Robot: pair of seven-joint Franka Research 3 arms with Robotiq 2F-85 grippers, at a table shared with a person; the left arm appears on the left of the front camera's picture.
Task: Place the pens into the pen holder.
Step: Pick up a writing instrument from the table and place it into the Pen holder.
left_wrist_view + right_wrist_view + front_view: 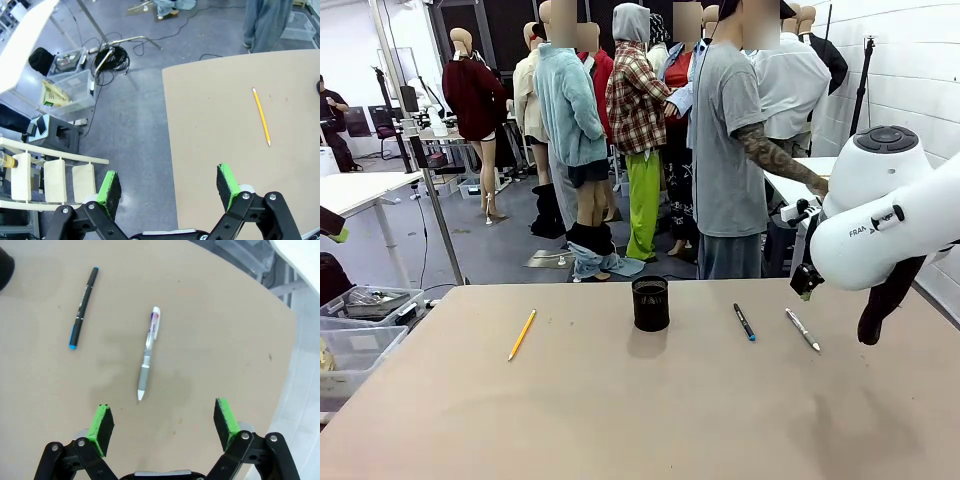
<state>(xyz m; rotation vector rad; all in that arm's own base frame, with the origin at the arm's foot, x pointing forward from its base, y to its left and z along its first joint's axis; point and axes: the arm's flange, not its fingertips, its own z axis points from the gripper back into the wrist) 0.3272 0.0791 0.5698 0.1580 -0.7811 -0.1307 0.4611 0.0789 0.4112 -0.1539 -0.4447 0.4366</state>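
3 lie flat nr blk mesh holder point(651, 303): yellow pencil point(521, 335), dark blue-tip pen point(745, 322), silvery pen point(802, 329); L+R jaws open, empty.

Pen holder point(651, 303) alone mid-table point(620, 430); bare top all round, mouth open from above. Left of holder: yellow pencil point(522, 334) flat, well apart, clear table either side. Right of holder: dark pen with blue tip point(745, 322), then silvery pen point(802, 329), flat, apart, bare strip between. Farther right: right arm point(890, 215) bulks over table edge. Beyond holder: person point(725, 150) past far edge. Right tool point(162, 412), pads spread, over bare table near silvery pen.
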